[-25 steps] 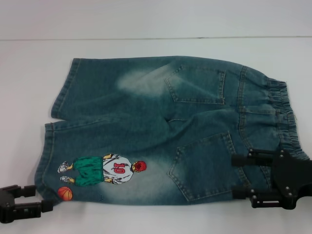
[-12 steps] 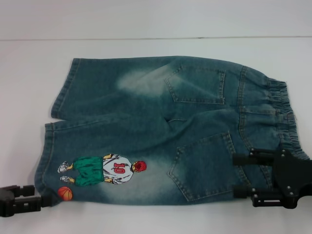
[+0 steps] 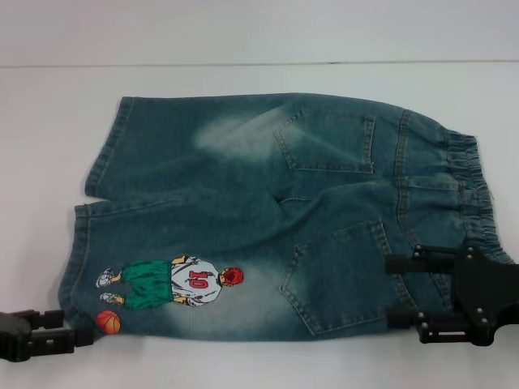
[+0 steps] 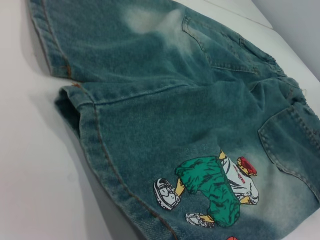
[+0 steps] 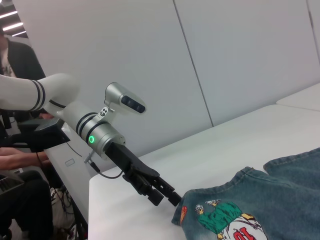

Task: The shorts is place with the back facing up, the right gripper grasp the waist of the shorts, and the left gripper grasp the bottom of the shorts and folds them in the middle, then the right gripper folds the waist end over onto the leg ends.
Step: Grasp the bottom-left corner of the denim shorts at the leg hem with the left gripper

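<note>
The denim shorts (image 3: 268,203) lie flat on the white table, back pockets up, with the waist to the right and the leg ends to the left. A basketball-player print (image 3: 174,282) marks the near leg. My right gripper (image 3: 390,289) is open over the near waist corner, and its two fingers straddle the pocket edge. At the near leg's hem corner, my left gripper (image 3: 75,328) is open with its tips touching or almost touching the fabric. The right wrist view shows the left gripper (image 5: 172,199) right at the hem of the shorts (image 5: 270,210). The left wrist view shows the shorts (image 4: 175,115) and the white table.
The white table (image 3: 259,77) extends past the shorts to a far edge line. In the right wrist view, a person (image 5: 15,65) sits beyond the table behind my left arm (image 5: 75,117).
My left gripper has slid right, toward the near leg's hem corner, by the basketball print. The right gripper and the shorts have hardly moved.
</note>
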### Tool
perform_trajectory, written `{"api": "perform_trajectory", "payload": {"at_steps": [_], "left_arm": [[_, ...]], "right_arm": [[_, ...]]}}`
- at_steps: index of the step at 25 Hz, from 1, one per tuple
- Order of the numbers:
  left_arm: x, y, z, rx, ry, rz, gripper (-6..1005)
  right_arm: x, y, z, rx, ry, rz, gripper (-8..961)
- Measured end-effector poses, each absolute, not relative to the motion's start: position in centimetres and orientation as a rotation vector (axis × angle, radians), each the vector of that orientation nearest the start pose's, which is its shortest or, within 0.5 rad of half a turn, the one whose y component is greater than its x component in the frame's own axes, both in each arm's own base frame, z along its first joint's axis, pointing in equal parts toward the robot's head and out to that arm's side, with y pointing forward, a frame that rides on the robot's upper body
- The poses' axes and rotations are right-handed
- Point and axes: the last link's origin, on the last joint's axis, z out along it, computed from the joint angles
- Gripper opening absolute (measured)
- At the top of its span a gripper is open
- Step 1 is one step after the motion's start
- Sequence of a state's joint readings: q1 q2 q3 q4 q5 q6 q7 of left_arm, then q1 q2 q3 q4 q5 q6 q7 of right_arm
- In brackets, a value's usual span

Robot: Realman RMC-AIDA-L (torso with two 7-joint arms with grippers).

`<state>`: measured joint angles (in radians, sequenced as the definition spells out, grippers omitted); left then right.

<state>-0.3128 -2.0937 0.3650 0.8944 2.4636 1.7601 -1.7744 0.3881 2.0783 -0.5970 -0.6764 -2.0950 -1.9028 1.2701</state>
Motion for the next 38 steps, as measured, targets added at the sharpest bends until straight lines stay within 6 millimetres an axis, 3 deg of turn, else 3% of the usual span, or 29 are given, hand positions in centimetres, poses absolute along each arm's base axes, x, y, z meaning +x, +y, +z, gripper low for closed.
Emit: {"api": "perform_trajectory", "payload": {"at_steps": [38], "left_arm": [[-35.81, 23.87, 4.22, -2.486, -1.491, -0.31, 863]], "right_arm": [[28.57, 25.09, 0.97, -2.888, 0.606, 0.876, 737]]}}
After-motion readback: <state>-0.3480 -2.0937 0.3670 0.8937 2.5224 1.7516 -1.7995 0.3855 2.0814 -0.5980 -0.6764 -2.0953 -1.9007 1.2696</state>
